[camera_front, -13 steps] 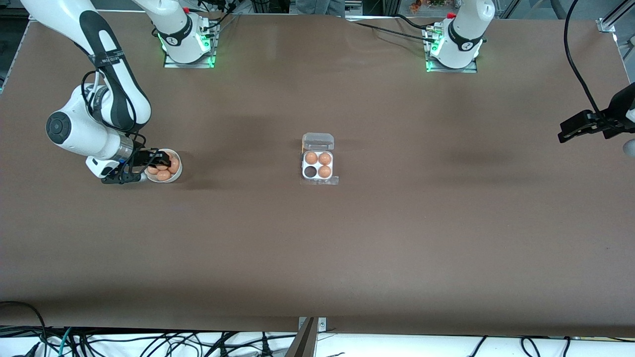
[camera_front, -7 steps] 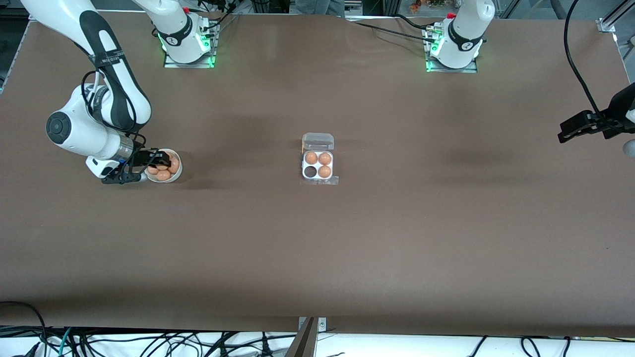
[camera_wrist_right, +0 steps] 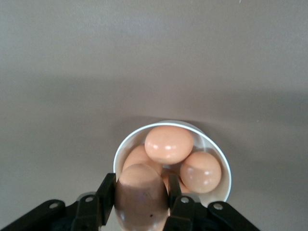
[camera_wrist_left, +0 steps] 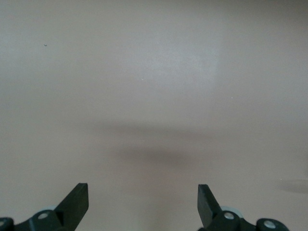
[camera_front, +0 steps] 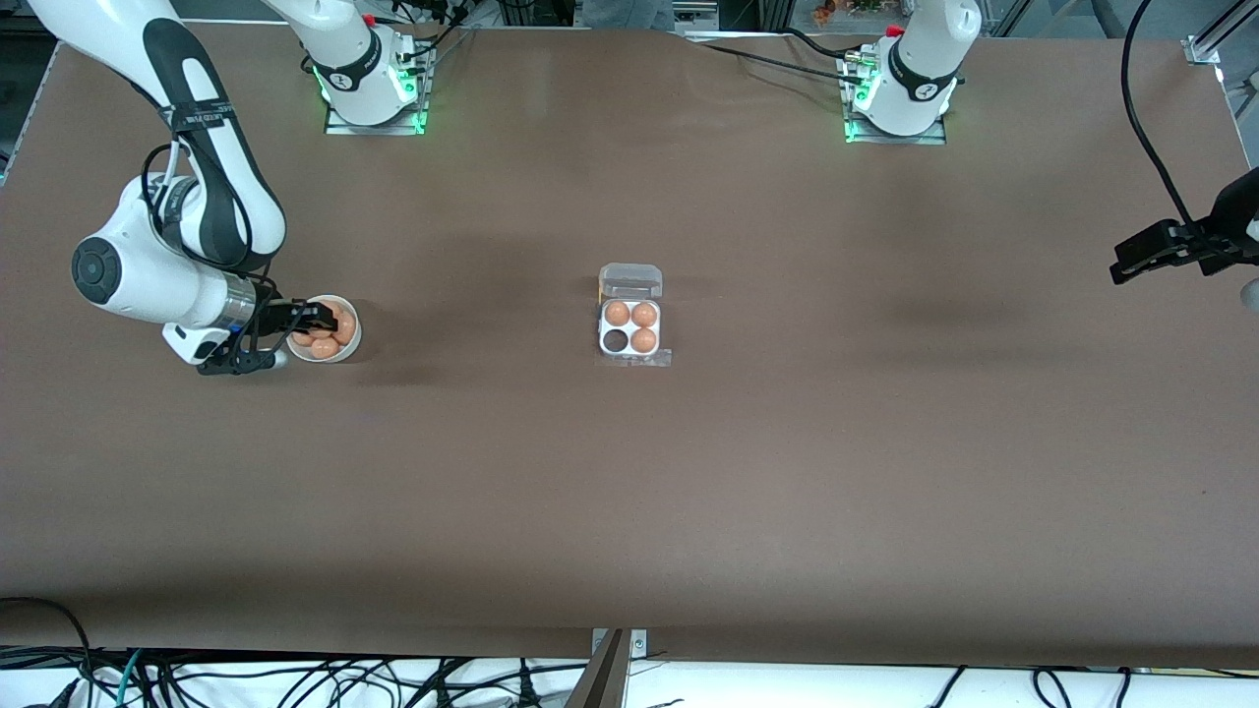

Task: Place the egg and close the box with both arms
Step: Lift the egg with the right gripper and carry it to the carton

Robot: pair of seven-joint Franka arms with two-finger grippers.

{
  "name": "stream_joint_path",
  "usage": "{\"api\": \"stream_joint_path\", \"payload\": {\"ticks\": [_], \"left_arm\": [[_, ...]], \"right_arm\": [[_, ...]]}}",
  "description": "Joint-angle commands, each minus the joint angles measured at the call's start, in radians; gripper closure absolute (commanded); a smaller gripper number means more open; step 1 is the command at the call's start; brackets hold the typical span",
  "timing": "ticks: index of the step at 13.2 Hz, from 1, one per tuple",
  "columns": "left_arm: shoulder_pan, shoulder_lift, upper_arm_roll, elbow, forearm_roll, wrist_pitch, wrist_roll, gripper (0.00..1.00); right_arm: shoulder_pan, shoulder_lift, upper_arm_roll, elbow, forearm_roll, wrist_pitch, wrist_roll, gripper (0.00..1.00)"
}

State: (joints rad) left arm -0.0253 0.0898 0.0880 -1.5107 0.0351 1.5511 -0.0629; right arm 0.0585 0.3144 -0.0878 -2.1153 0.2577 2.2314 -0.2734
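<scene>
**Egg pinched over the bowl, one cell waiting**

The table [camera_front: 629,511] spreads bare between my two arms, with the box [camera_front: 630,339] at its middle. The box lies well off from my right fingers, toward the left arm's end of the table, so that is the way I judge the carry must run. Its clear lid is folded back on the side toward the arm bases. Three cells hold eggs; the dark empty cell [camera_front: 616,340] is the one on the front camera's side that lies closest to my right arm.

My right gripper [camera_wrist_right: 140,197] hangs just over the bowl [camera_front: 346,345], and it is much the nearer of the two to the box. Its fingers [camera_wrist_right: 107,192] are pinched on the egg [camera_wrist_right: 142,195], one pad on each flank. The egg's long axis runs along the fingers, its rounded end pointing out past the tips. Other eggs [camera_wrist_right: 169,143] lie loose in the bowl just under the tips.

My left gripper [camera_wrist_left: 143,204] waits over bare table near the edge, fingers spread wide, nothing between them.
</scene>
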Motion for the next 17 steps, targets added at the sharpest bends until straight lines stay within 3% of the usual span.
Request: {"api": "stream_joint_path", "payload": {"ticks": [1, 4, 8, 15, 17], "left_arm": [[0.007, 0.007, -0.002, 0.02, -0.004, -0.017, 0.014, 0.0], [0.011, 0.007, -0.002, 0.02, -0.004, -0.017, 0.015, 0.0], [0.011, 0.007, -0.002, 0.021, -0.004, -0.017, 0.015, 0.0], [0.011, 0.007, -0.004, 0.021, -0.004, -0.017, 0.015, 0.0], [0.011, 0.007, -0.004, 0.021, -0.004, -0.017, 0.015, 0.0]], "right_arm": [[0.007, 0.029, 0.003, 0.085, 0.04, -0.103, 0.032, 0.68], [0.032, 0.052, 0.013, 0.199, 0.098, -0.266, 0.126, 0.68], [0.09, 0.093, 0.013, 0.276, 0.259, -0.393, 0.308, 0.68], [0.172, 0.176, 0.013, 0.313, 0.616, -0.418, 0.63, 0.67], [0.191, 0.215, 0.019, 0.351, 0.67, -0.433, 0.744, 0.67]]}}
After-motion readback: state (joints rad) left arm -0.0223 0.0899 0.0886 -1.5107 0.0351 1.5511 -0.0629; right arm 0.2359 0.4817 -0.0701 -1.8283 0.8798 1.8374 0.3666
